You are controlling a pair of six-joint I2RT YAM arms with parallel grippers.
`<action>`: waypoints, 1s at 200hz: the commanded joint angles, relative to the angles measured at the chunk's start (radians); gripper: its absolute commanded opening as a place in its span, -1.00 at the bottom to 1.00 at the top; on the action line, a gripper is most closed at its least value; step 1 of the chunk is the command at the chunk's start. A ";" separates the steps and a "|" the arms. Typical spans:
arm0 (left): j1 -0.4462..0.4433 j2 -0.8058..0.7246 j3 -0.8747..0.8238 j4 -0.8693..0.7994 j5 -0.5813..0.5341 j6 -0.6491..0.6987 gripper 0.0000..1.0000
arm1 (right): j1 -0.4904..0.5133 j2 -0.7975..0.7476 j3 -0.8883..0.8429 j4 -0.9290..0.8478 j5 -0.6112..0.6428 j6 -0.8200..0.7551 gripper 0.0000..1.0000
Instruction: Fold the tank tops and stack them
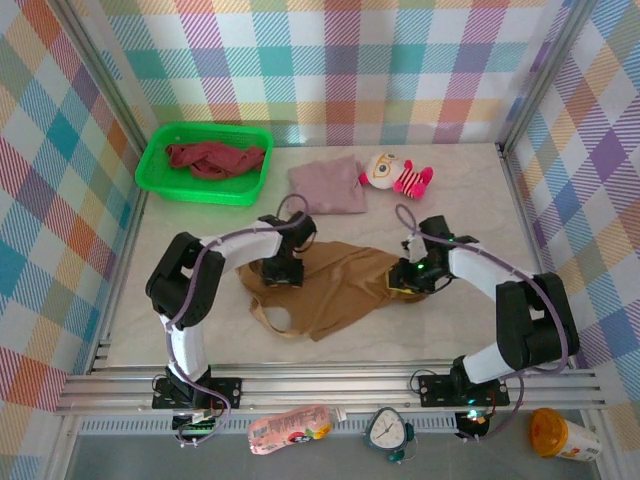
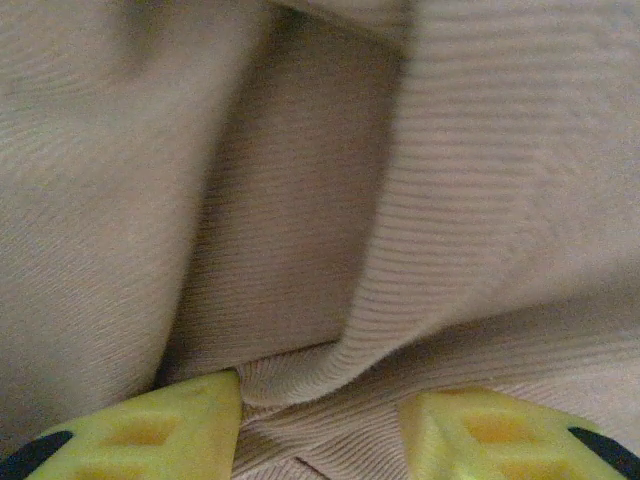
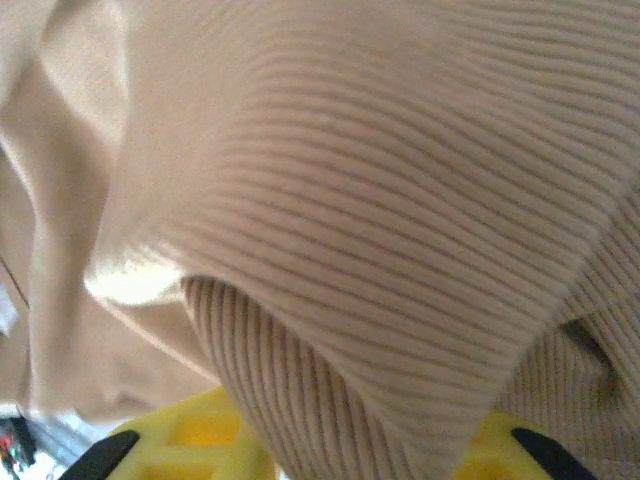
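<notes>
The tan-brown tank top (image 1: pixel 330 292) lies crumpled in the middle of the table. My left gripper (image 1: pixel 281 270) presses into its left edge, and in the left wrist view its yellow fingers (image 2: pixel 170 425) stand apart over ribbed tan cloth (image 2: pixel 300 380). My right gripper (image 1: pixel 410 281) is at the cloth's right edge. A thick fold of tan cloth (image 3: pixel 330 400) fills the gap between its fingers (image 3: pixel 190 440). The dusty mauve-pink tank top (image 1: pixel 328 186) lies folded behind. The dark maroon-red tank top (image 1: pixel 215 158) sits bunched in the green basket (image 1: pixel 200 193).
A pink-and-white striped plush toy (image 1: pixel 395 175) lies to the right of the mauve top. The checked walls close in the table on three sides. A pink packet (image 1: pixel 290 428), a small clock (image 1: pixel 388 432) and an orange bottle (image 1: pixel 560 434) lie below the front rail.
</notes>
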 commanded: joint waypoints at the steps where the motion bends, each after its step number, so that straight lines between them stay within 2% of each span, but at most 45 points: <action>1: 0.131 0.026 -0.003 -0.069 -0.133 0.124 -0.11 | 0.137 0.037 0.049 0.044 -0.083 0.026 -0.49; 20: 0.208 0.066 0.074 -0.080 -0.183 0.198 -0.10 | 0.260 0.088 0.095 0.093 -0.118 0.030 -0.49; 45: 0.251 0.142 0.257 -0.127 -0.265 0.261 0.08 | 0.374 0.121 0.194 0.089 -0.149 -0.003 -0.38; 59: 0.251 0.178 0.381 -0.165 -0.259 0.272 0.15 | 0.385 0.104 0.227 0.054 -0.146 -0.023 -0.25; 73: 0.245 0.187 0.474 -0.204 -0.207 0.248 0.21 | 0.376 0.054 0.235 -0.012 -0.060 -0.056 -0.17; 88: 0.223 0.161 0.511 -0.243 -0.158 0.202 0.25 | 0.325 0.011 0.209 -0.061 0.014 -0.066 -0.11; 105: 0.182 0.087 0.451 -0.259 -0.097 0.125 0.28 | 0.259 0.024 0.191 -0.118 0.086 -0.085 -0.08; 117: 0.146 0.011 0.362 -0.231 -0.029 0.052 0.29 | 0.216 0.050 0.188 -0.116 0.073 -0.093 -0.07; 137: 0.060 -0.101 0.187 -0.145 0.082 -0.065 0.29 | 0.203 0.108 0.199 -0.079 0.083 -0.107 -0.06; 163: -0.066 -0.201 0.019 -0.044 0.126 -0.207 0.28 | 0.197 0.205 0.244 -0.060 0.068 -0.137 -0.07; 200: -0.213 -0.242 -0.086 0.093 0.145 -0.344 0.27 | 0.202 0.302 0.271 -0.022 0.076 -0.153 -0.07</action>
